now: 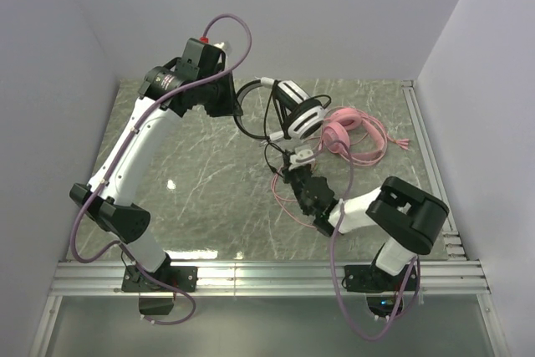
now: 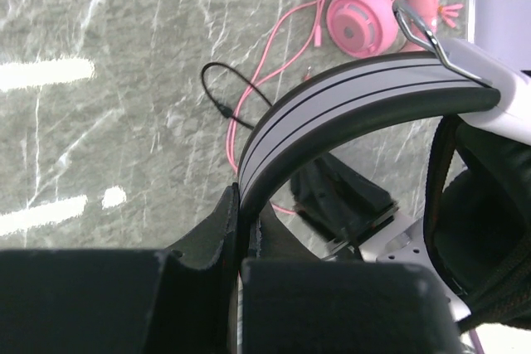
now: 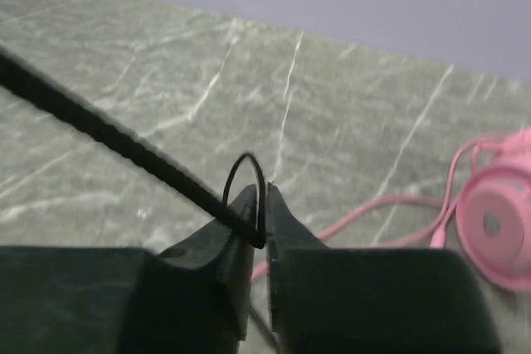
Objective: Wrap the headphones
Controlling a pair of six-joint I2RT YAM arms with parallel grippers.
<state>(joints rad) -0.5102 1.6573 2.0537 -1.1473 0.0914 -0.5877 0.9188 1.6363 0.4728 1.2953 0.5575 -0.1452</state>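
**Grips.** The left fingers (image 2: 217, 225) are clamping the headband (image 2: 357, 97) of the black-and-white headset (image 1: 294, 110) and holding it raised over the far middle of the tabletop (image 1: 201, 173). The right fingers (image 3: 235, 234) are pinching the black cable (image 3: 124, 148), and a small loop of it is standing up above their tips.

**Position.** The pink headset (image 1: 344, 134) is lying on the tabletop just to the right of the raised one. Its pink cable (image 3: 398, 200) is trailing loose across the surface.

**Progress, as judged.** Wrapping of the black-and-white headset is well under way.
- Turns of black cable are showing around the cups, and the cable is stretched nearly straight between the headset and the right fingers.
- The pink headset is lying untouched with its cable unwound.
- The black cable's wrap is partly done, and the pink one is waiting to be done.

**View comparison.**
- **Top camera:** it is giving the layout of both arms and both headsets, but the finger contacts are too small there to confirm.
- **Left wrist camera:** it is confirming the clamp on the headband and showing a loose loop of black cable below.
- **Right wrist camera:** it alone is showing the cable caught between the fingertips, and it is not showing the black-and-white headset at all.
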